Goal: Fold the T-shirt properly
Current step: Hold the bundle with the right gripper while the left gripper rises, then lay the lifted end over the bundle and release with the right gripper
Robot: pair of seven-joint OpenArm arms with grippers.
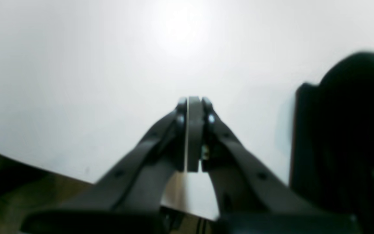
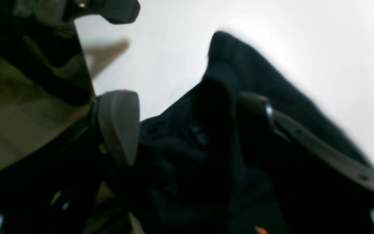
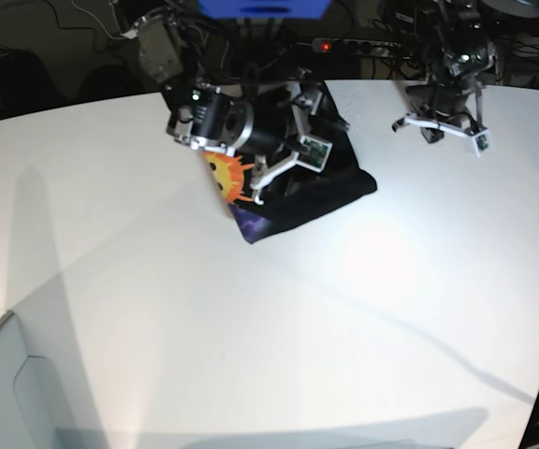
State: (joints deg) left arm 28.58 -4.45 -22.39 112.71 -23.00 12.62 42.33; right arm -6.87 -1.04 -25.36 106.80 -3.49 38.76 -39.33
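The right gripper (image 3: 274,173), fingers spread apart, hovers above the T-shirt (image 3: 293,192), which lies bunched in a crumpled heap beneath it on the table (image 3: 251,318), so folding seems barely begun, while the left gripper (image 1: 193,107), pressed together and empty, hovers well apart.

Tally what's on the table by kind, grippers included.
T-shirt: 1, black, bunched, sun print showing
Gripper: 2, left gripper shut and holding nothing, right gripper open above the T-shirt
Table: 1, white
Total: 4
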